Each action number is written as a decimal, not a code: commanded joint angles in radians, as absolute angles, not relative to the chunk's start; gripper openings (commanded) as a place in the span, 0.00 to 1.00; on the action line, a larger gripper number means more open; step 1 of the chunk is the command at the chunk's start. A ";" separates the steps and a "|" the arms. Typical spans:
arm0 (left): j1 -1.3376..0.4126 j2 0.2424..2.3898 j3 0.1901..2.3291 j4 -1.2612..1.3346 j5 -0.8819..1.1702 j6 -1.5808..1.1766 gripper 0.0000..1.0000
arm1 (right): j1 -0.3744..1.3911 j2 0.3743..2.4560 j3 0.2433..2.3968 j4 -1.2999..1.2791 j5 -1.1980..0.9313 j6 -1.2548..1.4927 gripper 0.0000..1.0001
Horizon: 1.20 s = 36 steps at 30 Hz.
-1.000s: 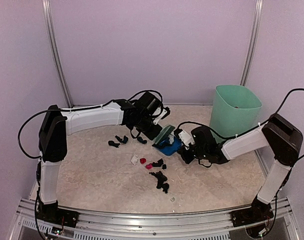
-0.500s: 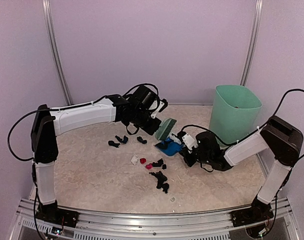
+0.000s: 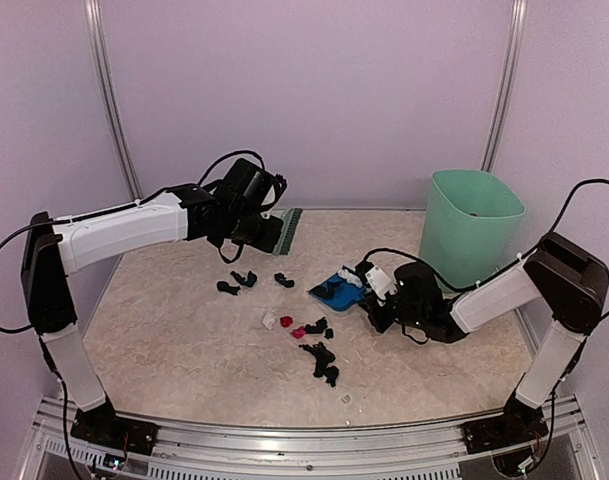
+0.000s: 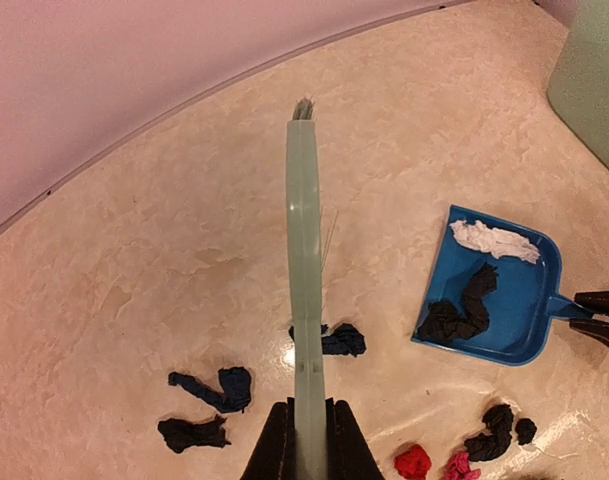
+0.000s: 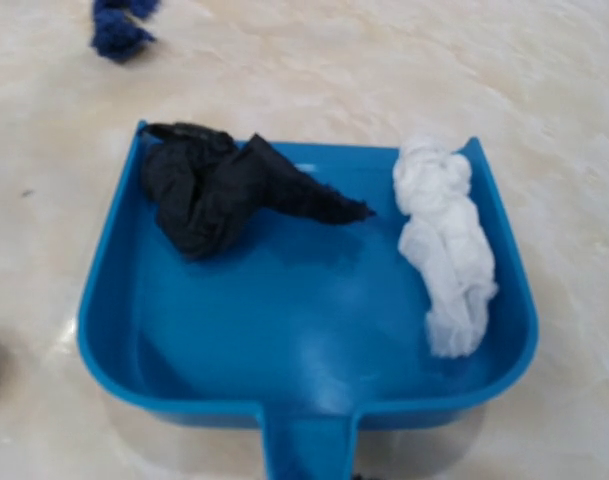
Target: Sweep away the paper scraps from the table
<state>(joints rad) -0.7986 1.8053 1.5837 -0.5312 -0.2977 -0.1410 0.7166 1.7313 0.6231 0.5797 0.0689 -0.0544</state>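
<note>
- table (image 3: 184,340): beige and marbled, under both sets of jaws.
- bin (image 3: 474,225): mint green, upright, just behind the right jaws, well apart from the left jaws.
- green brush (image 4: 304,250): left jaws pressed onto its handle; it sticks straight out ahead of them, edge-on, up off the table.
- blue dustpan (image 5: 304,330): right jaws pinching its handle; the pan lies flat on the table right ahead of them, mouth facing away.
- paper scraps (image 3: 322,357): most lie loose on the table between the 2 sets of jaws. Black ones sit below the left jaws; black and pink-red ones lie near the pan's mouth.
- 1 black scrap (image 5: 209,195) and 1 white scrap (image 5: 444,250) are inside the pan, ahead of the right jaws.
</note>
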 commanded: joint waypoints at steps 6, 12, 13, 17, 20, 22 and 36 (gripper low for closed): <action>-0.750 1.770 1.500 -0.540 -0.369 -0.211 0.00 | 0.707 1.670 0.692 0.419 -0.073 -0.009 0.00; -0.746 1.800 1.459 -0.534 -0.395 -0.223 0.00 | 0.707 1.699 0.765 0.334 -0.130 -0.006 0.00; -0.743 1.803 1.454 -0.534 -0.391 -0.224 0.00 | 0.706 1.707 0.776 0.331 -0.132 -0.008 0.00; -0.745 1.827 1.456 -0.541 -0.366 -0.211 0.00 | 0.707 1.748 0.821 0.314 -0.132 -0.015 0.00; -0.755 1.852 1.463 -0.548 -0.348 -0.198 0.00 | 0.707 1.786 0.855 0.301 -0.128 -0.024 0.00; -0.765 1.871 1.472 -0.553 -0.342 -0.192 0.00 | 0.706 1.808 0.875 0.287 -0.122 -0.028 0.00; -0.817 1.913 1.499 -0.557 -0.231 -0.158 0.00 | 0.713 1.868 0.939 0.274 -0.093 -0.073 0.00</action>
